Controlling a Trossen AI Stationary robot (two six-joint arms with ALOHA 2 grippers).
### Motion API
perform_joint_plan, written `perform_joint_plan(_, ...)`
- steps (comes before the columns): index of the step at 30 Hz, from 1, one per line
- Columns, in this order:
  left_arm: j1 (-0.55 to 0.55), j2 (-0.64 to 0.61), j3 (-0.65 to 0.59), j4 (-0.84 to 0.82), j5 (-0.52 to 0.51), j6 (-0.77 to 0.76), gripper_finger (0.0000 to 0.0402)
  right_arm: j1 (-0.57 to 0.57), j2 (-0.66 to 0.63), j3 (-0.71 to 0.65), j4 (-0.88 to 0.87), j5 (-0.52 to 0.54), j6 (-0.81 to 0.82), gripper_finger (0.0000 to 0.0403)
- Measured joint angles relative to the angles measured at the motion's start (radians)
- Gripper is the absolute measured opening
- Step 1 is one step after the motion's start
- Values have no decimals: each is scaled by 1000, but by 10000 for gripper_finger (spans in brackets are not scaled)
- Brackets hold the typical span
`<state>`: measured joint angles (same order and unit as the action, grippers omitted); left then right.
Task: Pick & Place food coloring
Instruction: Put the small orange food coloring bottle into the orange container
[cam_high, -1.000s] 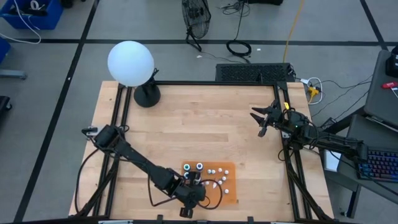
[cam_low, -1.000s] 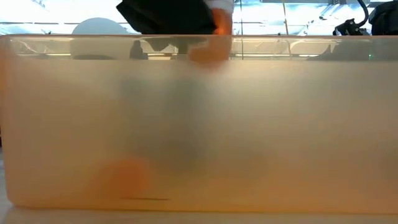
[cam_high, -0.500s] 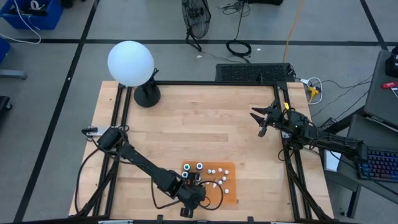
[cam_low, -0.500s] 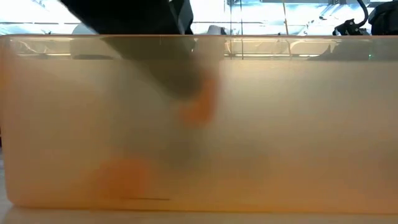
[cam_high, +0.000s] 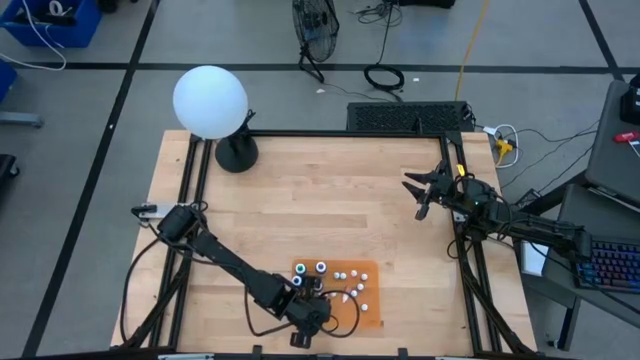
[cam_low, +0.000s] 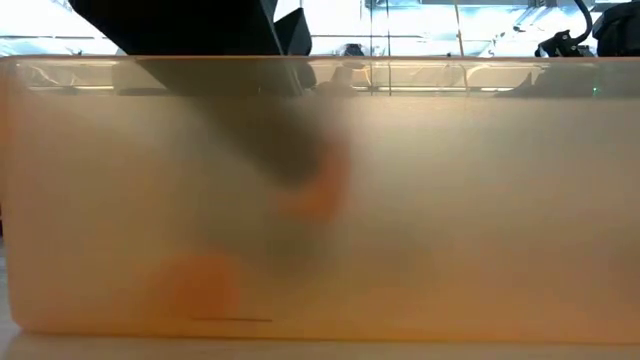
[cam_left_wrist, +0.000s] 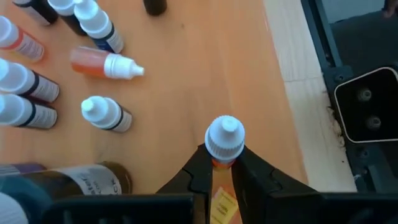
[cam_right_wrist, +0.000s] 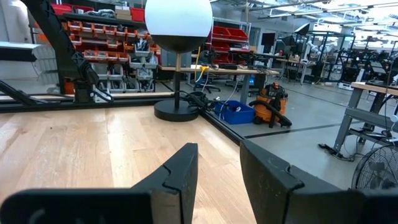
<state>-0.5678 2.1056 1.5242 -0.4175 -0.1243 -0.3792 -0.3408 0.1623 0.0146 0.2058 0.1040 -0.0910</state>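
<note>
Several food coloring bottles stand on an orange mat (cam_high: 372, 312) near the table's near edge: dark ones with teal tops (cam_high: 318, 268) and small white droppers (cam_high: 352, 275). My left gripper (cam_high: 318, 303) slants down over the mat's left part, shut on an orange dropper bottle with a white cap (cam_left_wrist: 224, 140). Beside it on the mat are an orange bottle (cam_left_wrist: 102, 63) lying on its side and an upright dropper (cam_left_wrist: 106, 114). My right gripper (cam_high: 420, 195) waits open and level at the table's right side, holding nothing. In the low view a cloudy orange wall (cam_low: 450, 200) hides the bottles. My left gripper pinches the orange dropper bottle between its two fingers, on the body just below the white cap (cam_left_wrist: 219, 163). The bottle is roughly upright across the fingertips, its cap up. The fingers slant down from the table's left. Whether the bottle touches the mat, I cannot tell.
A white globe lamp (cam_high: 210, 100) on a black base (cam_high: 236, 153) stands at the far left corner. Black frame rails (cam_high: 190, 200) run along the table's sides. The mat's edge and bare wood (cam_left_wrist: 298, 93) lie just beyond the held bottle.
My left gripper has sunk toward the mat with the orange bottle still between its fingers. In the low view the dark arm and the orange bottle have dropped from the cloudy wall's top edge to well behind it.
</note>
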Motion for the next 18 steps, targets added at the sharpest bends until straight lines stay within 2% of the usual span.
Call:
perform_joint_plan(3,0,1,-1,2,-8,2,38,0,0,0,0,0,0,110)
perform_joint_plan(11,7,1,-27,8,-30,-9,48,0,0,0,0,0,0,110)
perform_joint_plan(18,11,-2,-48,25,-33,-23,39,0,0,0,0,0,0,110)
